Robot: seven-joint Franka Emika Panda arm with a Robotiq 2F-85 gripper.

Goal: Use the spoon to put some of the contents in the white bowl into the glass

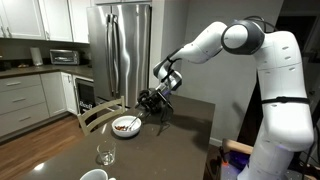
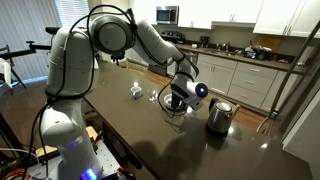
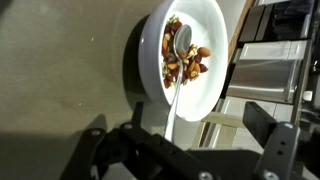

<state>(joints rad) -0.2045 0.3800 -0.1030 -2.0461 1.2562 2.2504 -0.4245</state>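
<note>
In the wrist view the white bowl (image 3: 205, 80) lies on the dark table, with the contents (image 3: 190, 62), brownish bits, heaped inside. The spoon (image 3: 176, 80) rests in it, scoop on the heap and thin handle running out over the rim toward my gripper (image 3: 200, 120). The gripper is open: its dark fingers (image 3: 268, 125) stand wide on either side of the handle end and do not touch it. In an exterior view the gripper (image 1: 155, 98) hangs just behind and above the bowl (image 1: 126, 125). The glass (image 1: 104, 155) stands nearer the table's front, apart from the bowl.
A steel kettle (image 2: 220, 116) stands on the table beside the bowl. A white cup (image 2: 136, 91) sits further along the table. A wooden chair (image 1: 95, 114) is pushed against the table edge. Kitchen counters and a fridge (image 1: 120, 50) lie behind.
</note>
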